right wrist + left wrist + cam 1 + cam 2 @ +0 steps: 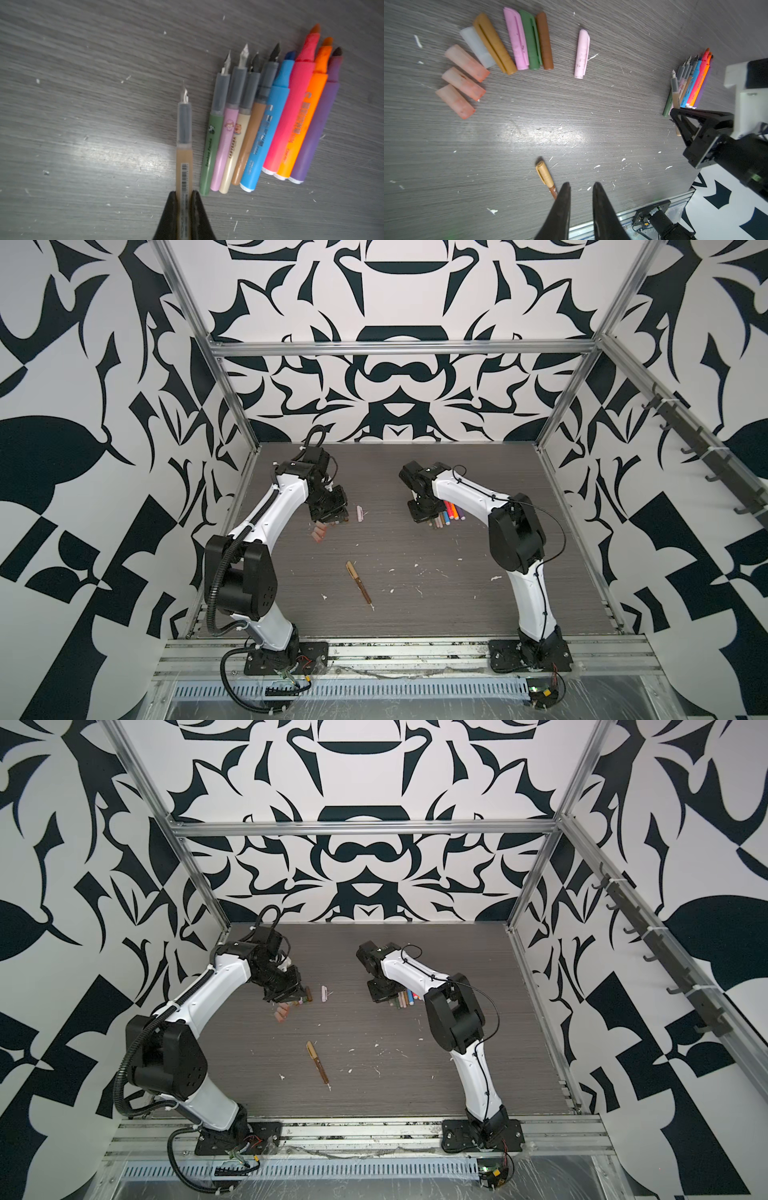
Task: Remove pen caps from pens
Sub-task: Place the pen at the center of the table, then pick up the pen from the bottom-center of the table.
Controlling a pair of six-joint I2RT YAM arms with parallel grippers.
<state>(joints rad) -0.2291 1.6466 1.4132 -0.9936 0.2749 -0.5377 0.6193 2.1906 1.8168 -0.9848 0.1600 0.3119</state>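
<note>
Grey wood-grain tabletop (571,128), flecked white, carries salmon, tan, pink, green, brown pen caps (516,39) and blue, orange, purple pens (264,133).

Grey table (415,572) bears pen caps (517,39), pens (276,133), white flecks (492,211).

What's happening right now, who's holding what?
Right pincer shut on uncapped tan plastic nib pen. Left pincer open, empty. One slim brown pen with tan cap lies capped, alone. Nothing blocking it.

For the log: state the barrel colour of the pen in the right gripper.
Tan pen, best seen in the right wrist view.
</note>
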